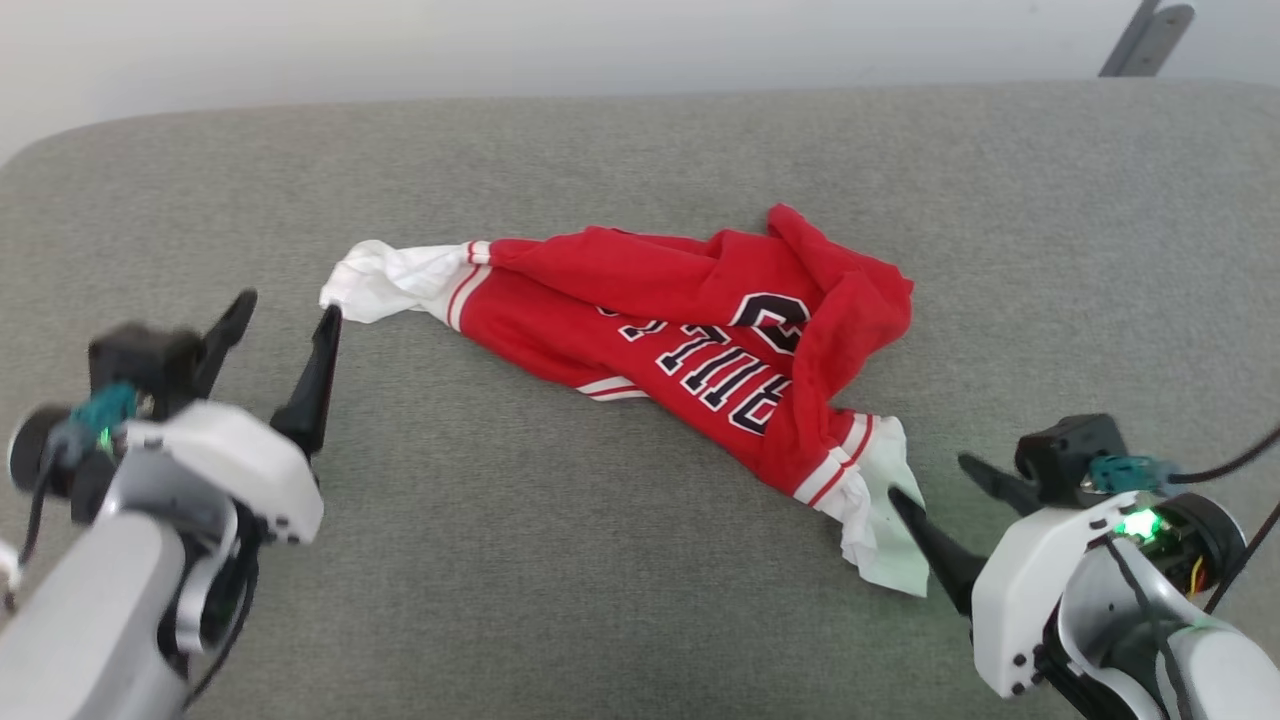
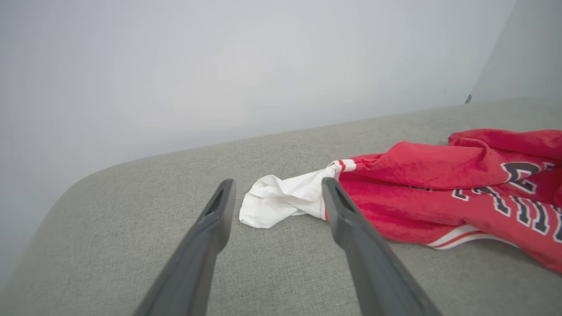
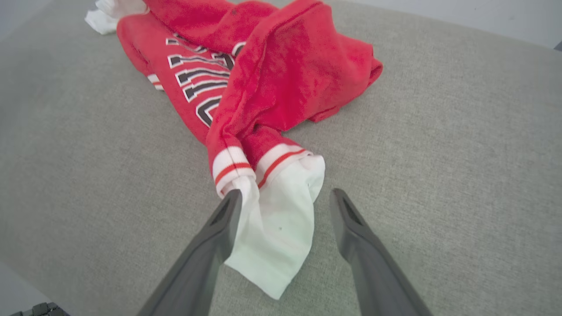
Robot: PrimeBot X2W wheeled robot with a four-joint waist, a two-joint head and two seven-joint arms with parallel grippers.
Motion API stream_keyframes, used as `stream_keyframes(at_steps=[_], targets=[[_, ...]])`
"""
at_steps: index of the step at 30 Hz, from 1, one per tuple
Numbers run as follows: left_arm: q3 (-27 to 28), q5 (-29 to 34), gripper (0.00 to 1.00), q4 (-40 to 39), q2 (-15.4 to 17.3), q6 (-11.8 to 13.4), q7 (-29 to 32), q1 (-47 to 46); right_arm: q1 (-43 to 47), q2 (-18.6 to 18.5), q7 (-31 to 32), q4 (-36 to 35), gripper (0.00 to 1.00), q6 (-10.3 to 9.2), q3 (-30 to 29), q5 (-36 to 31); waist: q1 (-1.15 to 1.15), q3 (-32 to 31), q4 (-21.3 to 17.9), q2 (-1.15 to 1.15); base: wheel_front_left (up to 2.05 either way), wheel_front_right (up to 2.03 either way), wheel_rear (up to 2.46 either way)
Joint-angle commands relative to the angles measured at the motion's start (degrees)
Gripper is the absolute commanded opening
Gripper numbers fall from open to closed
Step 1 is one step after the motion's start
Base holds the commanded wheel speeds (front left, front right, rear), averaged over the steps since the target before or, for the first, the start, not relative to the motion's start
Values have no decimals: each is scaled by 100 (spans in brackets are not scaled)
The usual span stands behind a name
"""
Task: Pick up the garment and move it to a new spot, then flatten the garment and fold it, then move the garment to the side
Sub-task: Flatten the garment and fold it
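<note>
- Shirt (image 1: 700,340): red w/ white sleeves, lies crumpled on grey cushion (image 1: 600,580), approx. mid-surface. In head view it stretches diagonally from far L to near R.
- Not flat: a thick red fold lies over the R part of the body and hides part of the print (image 1: 720,370). Letters are black w/ white outline and read upside down from head cam.
- L-side sleeve (image 1: 385,280): white, bunched and twisted, w/ red-stripe trim where it meets the red body. It rests on the cushion.
- L gripper (image 1: 288,304): jaws spread wide, nothing btwn them. In head view the inner fingertip sits right at the sleeve's end; touching or not, can't tell. In L wrist view the sleeve lies just beyond the fingertips, seen in the gap.
- R-side sleeve (image 1: 880,530): white, flatter, striped band at its top, open end pointing to the near edge.
- R gripper (image 1: 926,475): jaws also wide apart, not clamped on anything. In R wrist view the sleeve lies partly btwn the fingers; one finger (image 3: 219,228) is at the sleeve's edge, the other is over bare cushion beside it.
- Grippers are at opposite ends of the shirt, well apart.
- Background: pale wall (image 1: 500,40) behind the cushion, and a grey slanted bar (image 1: 1145,40) at top R of head view.
</note>
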Motion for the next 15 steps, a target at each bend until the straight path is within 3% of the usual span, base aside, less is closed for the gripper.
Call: stream_keyframes(at_steps=[1, 6, 15], targets=[[74, -45, 100, -151, 23, 122, -141, 239, 63, -81, 227, -93, 100, 1, 51, 41, 0, -45, 73, 0, 0, 0, 0], [205, -160, 100, -525, -34, 399, -448, 785, 35, -302, 778, -110, 100, 1, 144, 29, 0, -62, 290, 0, 0, 0, 0], [214, -222, 100, -788, -256, 588, -826, 1321, -308, -566, 1219, 439, 100, 0, 513, -115, 0, 44, 722, 0, 0, 0, 0]])
